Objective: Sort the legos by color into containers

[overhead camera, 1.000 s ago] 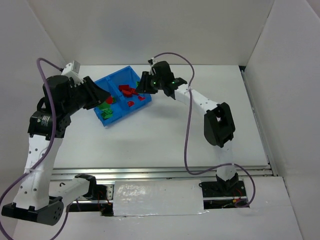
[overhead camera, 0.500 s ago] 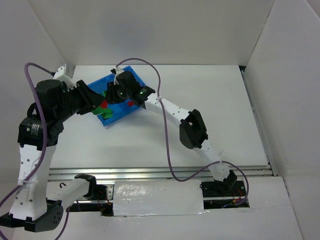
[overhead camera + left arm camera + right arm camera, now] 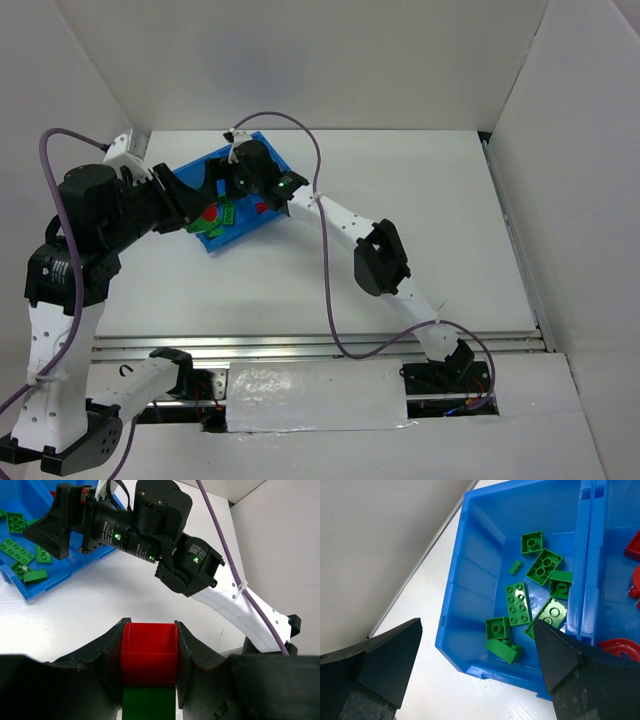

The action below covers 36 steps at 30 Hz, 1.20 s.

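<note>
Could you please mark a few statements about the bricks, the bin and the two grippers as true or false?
1. The left gripper is closed on a red brick joined to a green brick. True.
2. The right gripper grips a brick. False: it is open and empty, above the blue bin.
3. The compartment under the right gripper holds only green bricks. True.
4. Red pieces lie mixed among those green bricks. False: the red pieces lie beyond the divider, in the other compartment.
</note>
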Each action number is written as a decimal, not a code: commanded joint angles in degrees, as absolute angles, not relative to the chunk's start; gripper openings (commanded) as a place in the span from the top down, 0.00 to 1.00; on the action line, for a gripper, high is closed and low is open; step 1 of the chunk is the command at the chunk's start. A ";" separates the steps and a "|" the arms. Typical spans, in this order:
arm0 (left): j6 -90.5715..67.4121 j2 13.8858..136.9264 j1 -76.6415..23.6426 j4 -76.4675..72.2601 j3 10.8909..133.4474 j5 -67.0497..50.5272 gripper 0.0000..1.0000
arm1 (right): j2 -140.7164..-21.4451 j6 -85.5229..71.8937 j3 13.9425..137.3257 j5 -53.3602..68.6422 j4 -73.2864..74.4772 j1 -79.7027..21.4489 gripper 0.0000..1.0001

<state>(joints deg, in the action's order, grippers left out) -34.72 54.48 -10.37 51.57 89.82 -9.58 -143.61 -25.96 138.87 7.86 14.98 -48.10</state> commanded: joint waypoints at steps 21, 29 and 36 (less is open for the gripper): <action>-57.56 54.93 -12.74 -15.19 63.46 -37.36 1.00 | -68.12 -59.23 47.73 23.50 -47.19 -44.82 0.00; -60.47 57.04 -14.76 -22.66 63.64 -36.83 1.00 | -72.85 -58.36 55.28 12.05 -41.74 -49.31 0.05; -60.47 56.87 -15.99 -21.71 62.67 -36.65 1.00 | -76.64 -55.55 59.68 13.89 -43.94 -49.40 0.10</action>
<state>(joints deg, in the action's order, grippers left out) -60.27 57.34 -15.33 -17.61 62.41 -35.92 -76.18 -56.95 56.16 15.18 -40.77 -48.99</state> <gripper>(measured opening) 0.477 0.903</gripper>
